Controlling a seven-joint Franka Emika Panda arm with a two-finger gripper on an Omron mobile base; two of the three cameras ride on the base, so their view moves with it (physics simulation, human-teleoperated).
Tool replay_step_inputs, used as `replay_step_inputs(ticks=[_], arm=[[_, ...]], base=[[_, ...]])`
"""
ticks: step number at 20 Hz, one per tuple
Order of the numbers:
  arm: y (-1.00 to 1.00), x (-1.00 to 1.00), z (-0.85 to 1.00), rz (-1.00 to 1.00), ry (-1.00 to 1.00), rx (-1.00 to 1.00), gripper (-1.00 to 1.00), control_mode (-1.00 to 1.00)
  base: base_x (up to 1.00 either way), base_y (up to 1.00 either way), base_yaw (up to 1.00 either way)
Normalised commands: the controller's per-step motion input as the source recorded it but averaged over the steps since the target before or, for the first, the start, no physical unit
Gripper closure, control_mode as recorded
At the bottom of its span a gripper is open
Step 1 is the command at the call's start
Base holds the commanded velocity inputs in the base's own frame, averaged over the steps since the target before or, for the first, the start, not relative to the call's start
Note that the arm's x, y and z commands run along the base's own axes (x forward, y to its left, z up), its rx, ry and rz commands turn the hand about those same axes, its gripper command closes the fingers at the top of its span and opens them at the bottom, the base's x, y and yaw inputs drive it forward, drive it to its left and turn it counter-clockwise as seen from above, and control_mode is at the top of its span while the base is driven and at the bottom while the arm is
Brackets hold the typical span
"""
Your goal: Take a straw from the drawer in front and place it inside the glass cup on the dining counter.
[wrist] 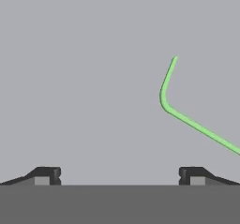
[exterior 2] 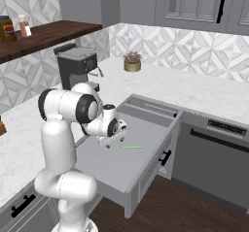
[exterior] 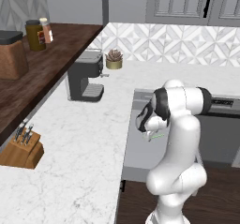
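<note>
Robot gripper (wrist: 119,176), jaws wide and empty, hovers above the straw (wrist: 187,117) lying flat in the pulled-out drawer (exterior 2: 146,129), apparently ready to grasp.

Flat, even rendered light, soft faint shadows, no glare, slightly coarse edges, uniformly sharp focus

The drawer (exterior 2: 146,170) stands pulled out from the cabinet front, its plain grey floor bare apart from the straw (exterior 2: 131,147), which lies flat on it near the middle, bent end showing in the hand view (wrist: 165,96). The white marble counter (exterior: 84,138) beside it carries a dark coffee machine (exterior: 85,76), a small potted succulent (exterior: 114,59) by the tiled wall, and a wooden knife block (exterior: 22,148) near its left edge.
</note>
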Motion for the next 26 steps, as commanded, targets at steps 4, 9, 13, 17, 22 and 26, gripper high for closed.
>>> replay_step_inputs(ticks=[4,9,13,17,22,26], arm=[[-0.03,0.44,-0.28,0.0,0.02,0.0,-1.0,-1.0],[-0.12,0.44,-0.31,0.0,0.04,0.0,-1.0,-1.0],[-0.16,0.35,-0.38,0.0,0.05,0.0,-1.0,-1.0],[-0.01,0.23,-0.28,0.0,0.02,0.0,-1.0,-1.0],[-0.01,0.21,-0.26,0.0,0.02,0.0,-1.0,-1.0],[-0.03,0.05,-0.28,0.0,0.0,0.0,-1.0,-1.0]], base=[[0.0,0.0,0.0],[0.0,0.0,0.0],[0.0,0.0,0.0],[0.0,0.0,0.0],[0.0,0.0,0.0],[0.0,0.0,0.0]])
